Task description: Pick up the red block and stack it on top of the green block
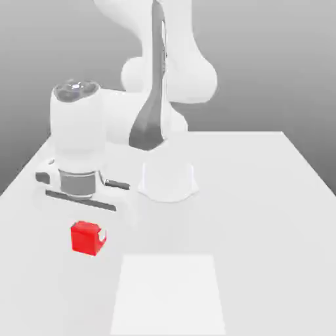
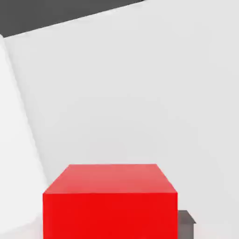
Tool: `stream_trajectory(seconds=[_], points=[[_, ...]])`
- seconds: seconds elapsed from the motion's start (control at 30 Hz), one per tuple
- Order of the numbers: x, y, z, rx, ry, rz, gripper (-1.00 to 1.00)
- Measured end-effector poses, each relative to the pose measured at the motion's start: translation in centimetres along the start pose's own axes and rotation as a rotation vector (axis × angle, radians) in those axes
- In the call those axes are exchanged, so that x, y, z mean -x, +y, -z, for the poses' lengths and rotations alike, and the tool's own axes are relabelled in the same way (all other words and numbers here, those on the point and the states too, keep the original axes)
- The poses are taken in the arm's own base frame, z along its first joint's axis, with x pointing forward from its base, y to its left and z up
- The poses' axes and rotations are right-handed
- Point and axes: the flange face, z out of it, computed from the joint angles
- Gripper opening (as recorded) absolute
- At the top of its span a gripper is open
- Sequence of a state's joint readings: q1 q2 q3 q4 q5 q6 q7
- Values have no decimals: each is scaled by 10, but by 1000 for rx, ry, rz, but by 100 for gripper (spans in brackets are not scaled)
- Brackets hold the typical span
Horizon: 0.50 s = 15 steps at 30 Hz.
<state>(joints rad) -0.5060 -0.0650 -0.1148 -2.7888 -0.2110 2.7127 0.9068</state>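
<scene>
The gripper is clenched on the red block, with one grey fingertip against the block's side in the hand view. In the exterior view the block is at the left, below the hand and over the near part of the white table; whether its underside touches the tabletop cannot be told. The step in hand is judged to be securing the grasp and lifting. Maintain steady closing force, and confirm that both pads bear flat on opposite faces before any sideways travel. Raise the block straight up, keeping its top face level (a tilt at this stage would carry through to the stack). Lift until the underside will pass well above the top of the green block, then traverse slowly. Align the two cubes centre to centre and edge to edge, lower until the faces meet, and release evenly. A hurried lift could let the block slip or rotate between the pads.
</scene>
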Motion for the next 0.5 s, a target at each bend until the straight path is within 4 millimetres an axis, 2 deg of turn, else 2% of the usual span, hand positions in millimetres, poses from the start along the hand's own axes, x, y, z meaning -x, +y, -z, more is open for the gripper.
stream_trajectory(seconds=[0.13, 0.23, 0.37, 0.47, 0.5], points=[[-40, 81, 1, 10, -9, -335, -100], [-57, 148, 1, 12, -22, -597, -100], [-59, 236, 0, 3, -47, -946, -100], [-46, 297, -2, -13, -71, -1208, -100], [-42, 311, -3, -20, -78, -1269, -100]])
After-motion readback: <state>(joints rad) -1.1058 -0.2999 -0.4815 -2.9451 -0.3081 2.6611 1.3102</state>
